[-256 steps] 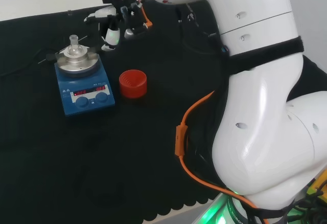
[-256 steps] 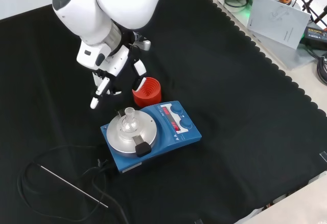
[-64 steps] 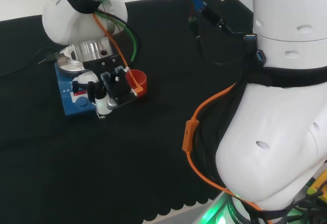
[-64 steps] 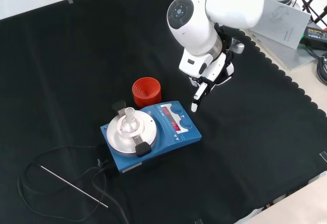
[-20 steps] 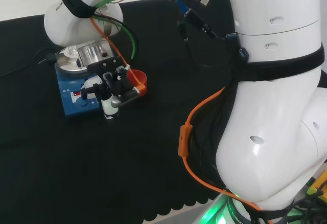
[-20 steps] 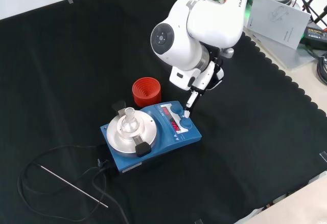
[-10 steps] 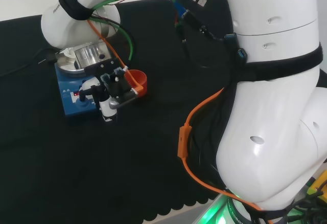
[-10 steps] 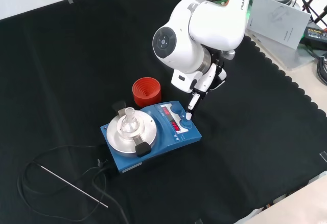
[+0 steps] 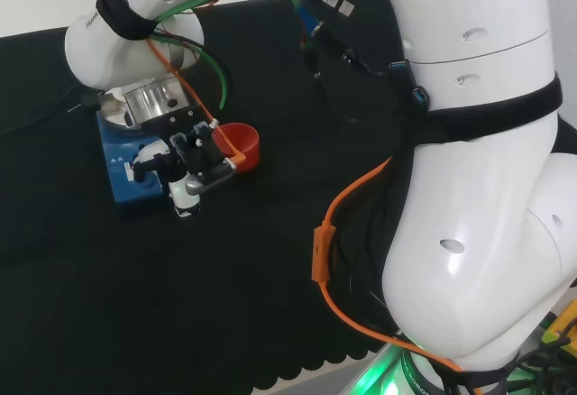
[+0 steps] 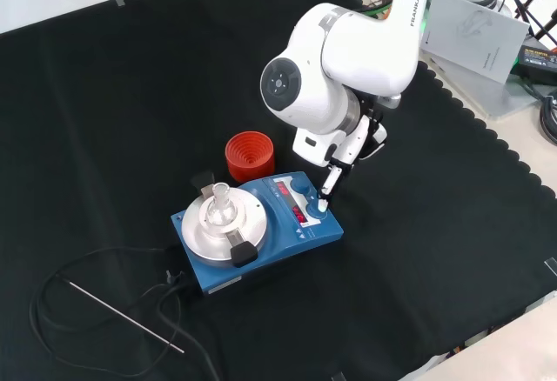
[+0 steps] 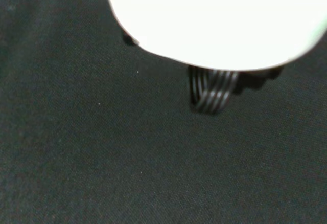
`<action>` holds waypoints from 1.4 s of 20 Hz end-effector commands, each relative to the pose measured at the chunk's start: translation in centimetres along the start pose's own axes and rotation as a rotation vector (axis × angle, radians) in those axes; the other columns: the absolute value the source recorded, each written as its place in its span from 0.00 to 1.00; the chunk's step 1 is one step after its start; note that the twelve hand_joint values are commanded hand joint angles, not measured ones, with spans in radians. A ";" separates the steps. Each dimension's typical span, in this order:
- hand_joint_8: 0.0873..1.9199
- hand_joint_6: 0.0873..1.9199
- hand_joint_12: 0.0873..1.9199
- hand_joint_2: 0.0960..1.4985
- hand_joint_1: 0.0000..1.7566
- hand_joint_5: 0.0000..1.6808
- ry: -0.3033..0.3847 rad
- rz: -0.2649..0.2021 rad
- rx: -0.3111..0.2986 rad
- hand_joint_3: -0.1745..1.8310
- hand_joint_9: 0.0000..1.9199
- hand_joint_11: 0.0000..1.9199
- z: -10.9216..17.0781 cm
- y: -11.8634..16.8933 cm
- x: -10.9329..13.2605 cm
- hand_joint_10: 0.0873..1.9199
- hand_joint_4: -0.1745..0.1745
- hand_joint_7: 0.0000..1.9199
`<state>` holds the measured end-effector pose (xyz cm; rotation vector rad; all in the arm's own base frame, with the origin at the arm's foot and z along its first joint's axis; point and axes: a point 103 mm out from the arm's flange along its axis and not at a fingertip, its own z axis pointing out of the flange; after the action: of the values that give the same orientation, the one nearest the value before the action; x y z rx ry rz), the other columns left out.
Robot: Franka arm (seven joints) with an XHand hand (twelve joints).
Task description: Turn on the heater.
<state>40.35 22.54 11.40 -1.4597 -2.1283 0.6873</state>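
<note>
My hand [image 10: 335, 162] stands over the front right corner of the blue heater [image 10: 261, 227] in the front view, one finger slanting down with its white tip [image 10: 325, 199] at the right-hand knob [image 10: 317, 210]; whether it touches I cannot tell, and my fingers hold nothing. The heater sits mid-cloth on the worktop [image 10: 104, 94], its long axis running from the round metal plate [image 10: 224, 224] at the view's lower left to the control panel with red display [image 10: 294, 204] at the right, which faces the open cloth there. A small clear flask [image 10: 219, 198] stands upright on the plate. The red ribbed ring [image 10: 250, 156] stands just behind the heater, close beside my arm. A cable and a thin rod [image 10: 122, 314] lie to the lower left, near the cloth's edge. Open cloth lies right of the panel up to the scalloped edge [image 10: 487, 142].
</note>
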 end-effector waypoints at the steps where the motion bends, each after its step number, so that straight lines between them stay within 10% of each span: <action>1: 0.81 0.16 0.69 0.07 0.85 0.02 -0.007 0.001 0.010 1.00 0.84 0.73 0.1 0.1 0.0 0.72 0.40 0.69; 28: 0.81 0.15 0.69 0.07 0.85 0.03 0.002 0.067 -0.039 1.00 0.84 0.74 -2.6 -2.2 -3.2 0.72 0.39 0.69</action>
<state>41.12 20.36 13.01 -1.5163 -2.1122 0.6777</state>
